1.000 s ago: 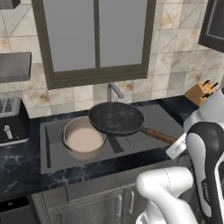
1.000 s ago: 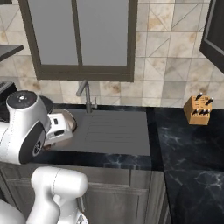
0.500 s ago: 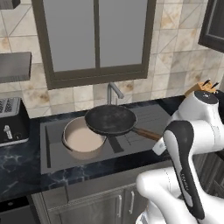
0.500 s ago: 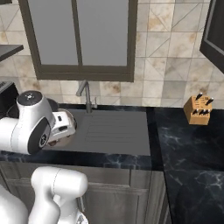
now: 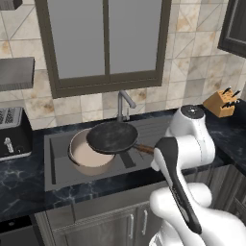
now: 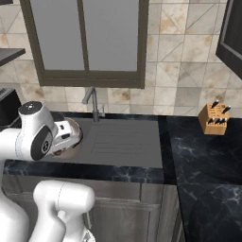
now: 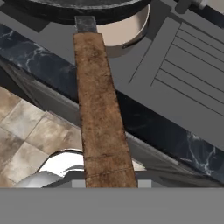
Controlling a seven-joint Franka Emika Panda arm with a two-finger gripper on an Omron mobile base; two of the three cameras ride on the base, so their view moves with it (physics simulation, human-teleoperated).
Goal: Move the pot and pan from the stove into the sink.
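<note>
Your sink (image 5: 57,166) already holds the pot (image 5: 89,156). The gripper grasps the pan (image 5: 111,137) by its handle (image 7: 101,118); released here, it could clatter onto the pot's rim.

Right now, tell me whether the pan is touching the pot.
Cannot tell. In the left base view the pan overlaps the rim of the pot in the sink, but neither contact nor a gap shows plainly.
</note>
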